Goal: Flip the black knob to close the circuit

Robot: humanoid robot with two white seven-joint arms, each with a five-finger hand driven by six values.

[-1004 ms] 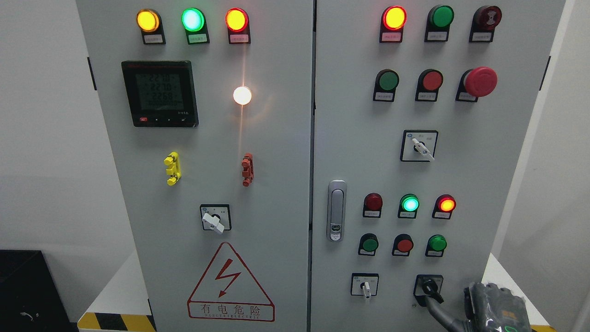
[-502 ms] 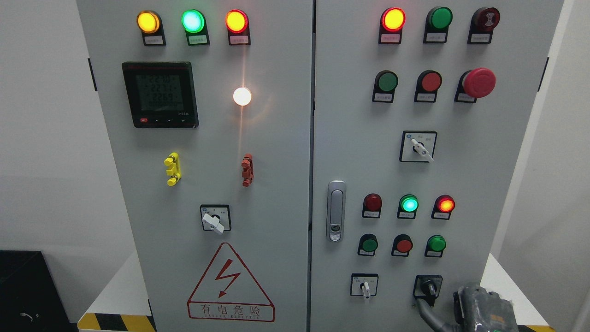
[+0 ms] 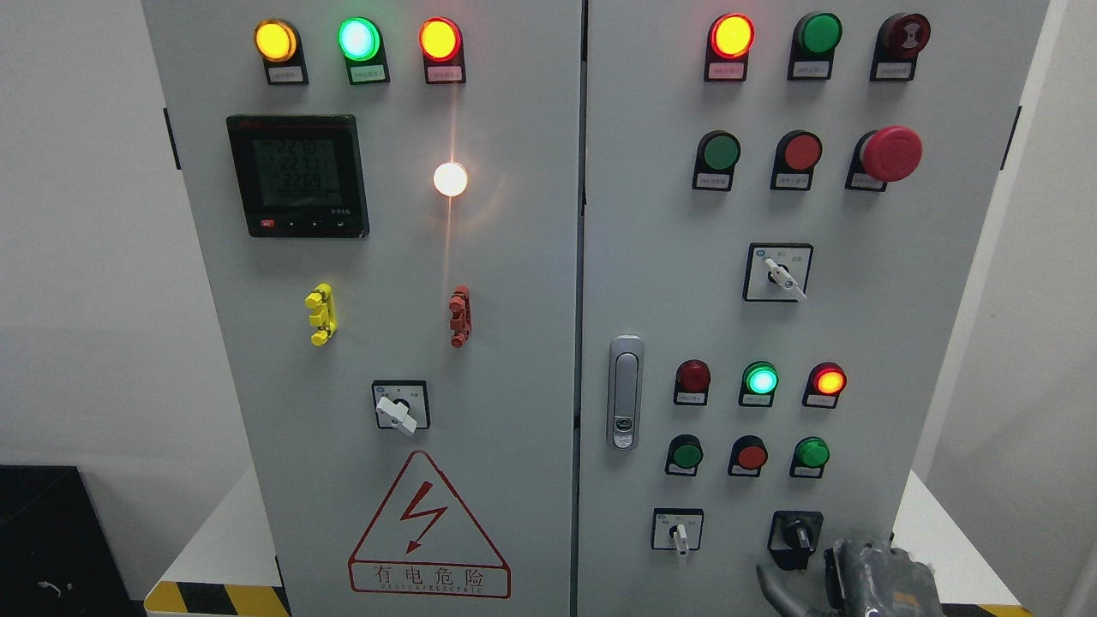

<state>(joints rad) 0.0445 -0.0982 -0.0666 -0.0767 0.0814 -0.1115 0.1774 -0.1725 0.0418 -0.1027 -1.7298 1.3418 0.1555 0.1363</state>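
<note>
The black knob (image 3: 799,537) sits in its square black plate at the lower right of the grey cabinet's right door (image 3: 857,326). Its handle stands nearly upright. My right hand (image 3: 827,584) shows at the bottom edge, just below and right of the knob, mostly cut off by the picture. One dark finger (image 3: 771,584) reaches out to the left under the knob, apart from it and holding nothing. The left arm is out of view.
A white selector switch (image 3: 680,536) sits left of the knob. Above it are a row of push buttons (image 3: 752,456) and lit indicator lamps (image 3: 761,379). A silver door handle (image 3: 626,392) is near the door seam. The cabinet stands on a white base (image 3: 926,531).
The black knob's handle has turned from pointing down-right to nearly upright. My right hand has moved left and down, and its finger has come off the knob.
</note>
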